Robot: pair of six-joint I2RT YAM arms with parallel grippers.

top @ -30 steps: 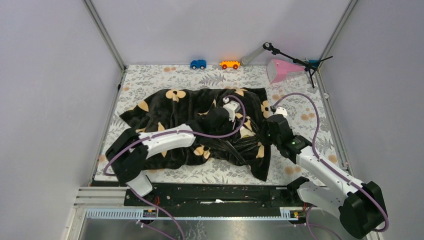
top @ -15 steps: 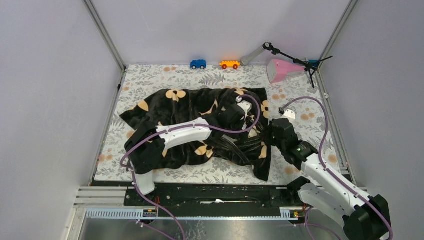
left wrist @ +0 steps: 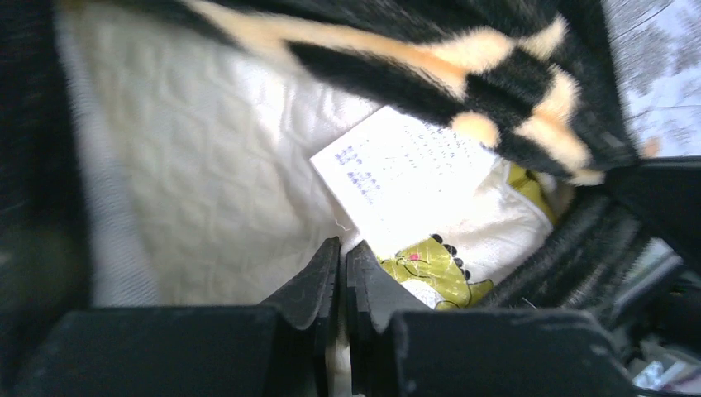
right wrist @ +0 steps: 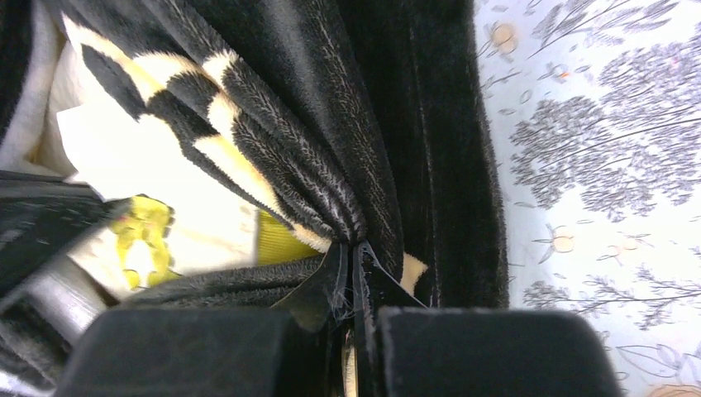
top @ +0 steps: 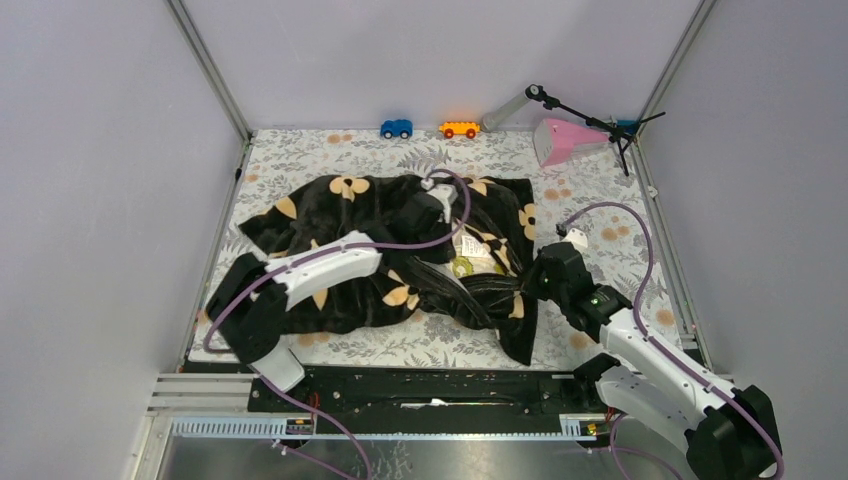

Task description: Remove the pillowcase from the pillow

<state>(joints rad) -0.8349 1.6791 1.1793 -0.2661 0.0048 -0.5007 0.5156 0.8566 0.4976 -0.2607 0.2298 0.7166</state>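
Note:
The black plush pillowcase (top: 350, 215) with tan flowers lies bunched across the middle of the sheet. At its right-hand opening the cream quilted pillow (top: 478, 252) shows, with its white label (left wrist: 405, 174) and green-yellow logo (left wrist: 426, 265). My left gripper (top: 447, 232) sits at that opening. In the left wrist view it (left wrist: 343, 246) is shut, with a sliver of white pillow (left wrist: 207, 165) fabric between the jaws. My right gripper (top: 527, 283) is shut on the gathered edge of the pillowcase (right wrist: 331, 124) beside the pillow's yellow-green band (right wrist: 277, 240), as the right wrist view (right wrist: 351, 248) shows.
A grey-and-orange floral sheet (top: 620, 230) covers the floor. Along the back edge stand a blue toy car (top: 397, 128), an orange toy car (top: 459, 129), a pink object (top: 560, 140) and a black tripod stand (top: 590, 120). Metal frame posts and walls close in both sides.
My left gripper has shut and moved slightly to the left and farther away. The pillow's label and logo are now uncovered. The right gripper has shifted slightly nearer, still holding the pillowcase edge.

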